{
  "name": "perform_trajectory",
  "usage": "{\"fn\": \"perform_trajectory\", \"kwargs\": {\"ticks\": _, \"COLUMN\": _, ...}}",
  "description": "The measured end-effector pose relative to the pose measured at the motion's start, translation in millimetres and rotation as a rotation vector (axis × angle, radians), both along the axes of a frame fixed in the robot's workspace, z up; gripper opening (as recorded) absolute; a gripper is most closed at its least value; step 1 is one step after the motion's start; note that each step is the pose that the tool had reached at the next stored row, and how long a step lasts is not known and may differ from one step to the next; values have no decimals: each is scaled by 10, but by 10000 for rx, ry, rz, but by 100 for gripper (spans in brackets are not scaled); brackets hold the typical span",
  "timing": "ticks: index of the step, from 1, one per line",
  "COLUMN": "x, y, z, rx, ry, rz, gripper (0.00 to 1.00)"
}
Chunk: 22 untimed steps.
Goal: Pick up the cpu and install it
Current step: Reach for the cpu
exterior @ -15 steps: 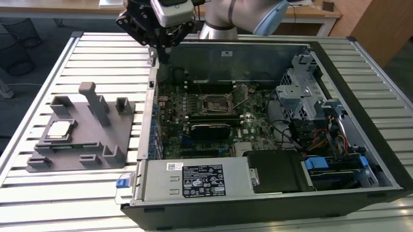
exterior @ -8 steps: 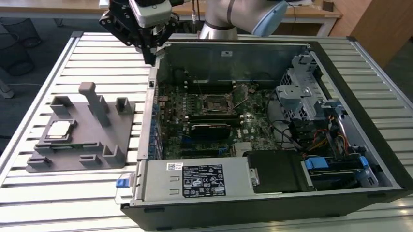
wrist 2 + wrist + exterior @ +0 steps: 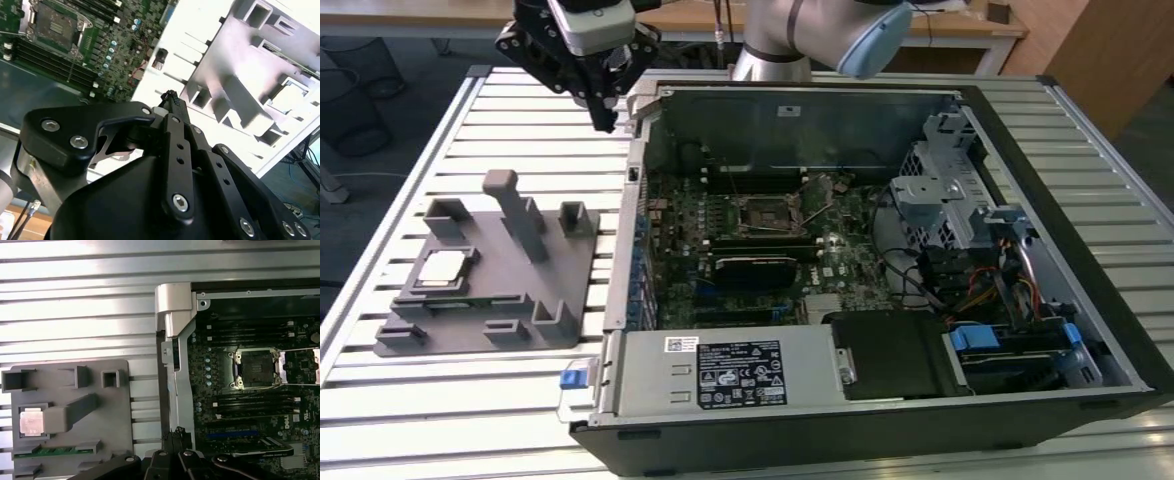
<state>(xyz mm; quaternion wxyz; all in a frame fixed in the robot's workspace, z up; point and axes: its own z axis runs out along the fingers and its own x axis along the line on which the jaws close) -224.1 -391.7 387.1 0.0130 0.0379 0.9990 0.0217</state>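
One cpu [image 3: 443, 267] here, and it's lying flat in a square pocket of the grey holder tray [image 3: 520, 320], over at about 9 o'clock in the exterior view with its pale silver top facing up. The first wrist view has the cpu [image 3: 31, 421] too, with a green memory stick [image 3: 55, 450] slotted into the same tray just beside it. The gripper [image 3: 603, 122] isn't touching any of that. It hangs at roughly 11 o'clock in the exterior view, above the slatted metal table [image 3: 494, 110], right by the far corner of the open computer case [image 3: 1107, 330]. Its fingers look pinched together with nothing between them, tips pointing straight down. From the gripper the cpu is off toward 7 o'clock, well apart. The socket [image 3: 765, 212] sits on the green motherboard [image 3: 841, 260] around the middle of the case, about 4 o'clock from the gripper. A big grey power supply box [image 3: 720, 372] runs along the case's 6 o'clock edge.
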Motion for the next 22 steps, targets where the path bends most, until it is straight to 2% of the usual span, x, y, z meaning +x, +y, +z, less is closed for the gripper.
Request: {"fn": "perform_trajectory", "kwargs": {"ticks": 22, "x": -497, "y": 28, "z": -52, "rx": -1, "ry": 31, "rz": 0, "gripper": 11}}
